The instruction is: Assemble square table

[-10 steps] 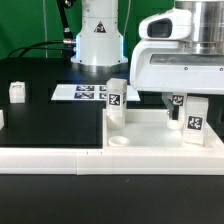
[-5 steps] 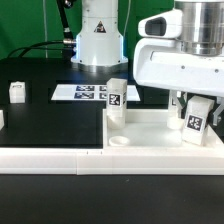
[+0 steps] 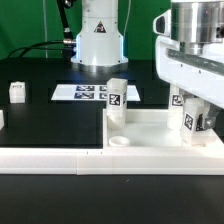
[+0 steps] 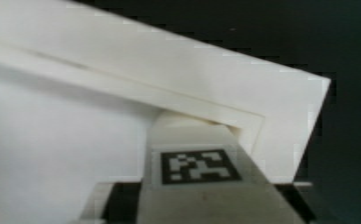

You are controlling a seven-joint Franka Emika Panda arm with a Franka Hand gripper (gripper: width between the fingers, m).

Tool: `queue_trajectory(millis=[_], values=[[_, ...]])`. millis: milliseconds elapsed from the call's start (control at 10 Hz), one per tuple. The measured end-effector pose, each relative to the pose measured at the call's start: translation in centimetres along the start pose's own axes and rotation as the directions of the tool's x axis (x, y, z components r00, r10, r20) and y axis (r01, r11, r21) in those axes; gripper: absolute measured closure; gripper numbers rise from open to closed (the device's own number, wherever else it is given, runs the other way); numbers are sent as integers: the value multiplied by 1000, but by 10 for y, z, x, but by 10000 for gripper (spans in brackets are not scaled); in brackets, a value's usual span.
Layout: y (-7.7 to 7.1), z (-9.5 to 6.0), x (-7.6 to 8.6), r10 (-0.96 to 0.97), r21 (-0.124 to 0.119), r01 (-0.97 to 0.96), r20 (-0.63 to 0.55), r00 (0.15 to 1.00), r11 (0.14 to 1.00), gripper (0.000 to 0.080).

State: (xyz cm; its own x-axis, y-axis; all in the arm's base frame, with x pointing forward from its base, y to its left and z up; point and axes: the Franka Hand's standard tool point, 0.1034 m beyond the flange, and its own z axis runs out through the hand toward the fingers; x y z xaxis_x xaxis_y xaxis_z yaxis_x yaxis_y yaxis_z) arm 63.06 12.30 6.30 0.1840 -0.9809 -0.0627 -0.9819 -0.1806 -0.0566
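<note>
**Tilted leg could jam at the corner**

Your gripper (image 3: 196, 108) is clamped on a small white tagged block leg (image 3: 194, 122). The leg leans over the near corner of the white plastic square tray top (image 3: 150, 130), on the exterior view's right. If you press down crooked, it may bind or slip. Only the wrist view shows the leg close against the raised rim (image 4: 141, 88). Only the exterior view shows the lean.

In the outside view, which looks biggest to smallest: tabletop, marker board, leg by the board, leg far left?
1. Tabletop
2. Marker board
3. Leg by the board
4. Far-left leg
The order of the two legs is unsure, because they may sit differently.
</note>
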Motion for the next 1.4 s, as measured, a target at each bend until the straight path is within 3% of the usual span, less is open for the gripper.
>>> queue_trajectory(millis=[100,200,400,500,600,700,800,900,1100,1200,1400], values=[[-1,0,-1,173,18,-174,24,985,985,509],[1,2,1,343,54,-346,56,938,937,509],[1,2,0,343,52,-345,55,938,937,509],[1,2,0,296,54,-299,51,954,953,466],[2,1,-1,119,48,-121,31,992,992,466],[2,-1,-6,-115,23,114,14,993,993,273],[0,-2,-9,-273,7,273,21,962,962,273],[-1,-1,-7,-335,12,335,13,942,942,173],[-1,-1,-7,-439,12,439,11,898,898,155],[-1,-1,-5,-572,7,572,2,820,820,150],[-3,-3,-1,-858,-26,858,-24,513,513,150]])
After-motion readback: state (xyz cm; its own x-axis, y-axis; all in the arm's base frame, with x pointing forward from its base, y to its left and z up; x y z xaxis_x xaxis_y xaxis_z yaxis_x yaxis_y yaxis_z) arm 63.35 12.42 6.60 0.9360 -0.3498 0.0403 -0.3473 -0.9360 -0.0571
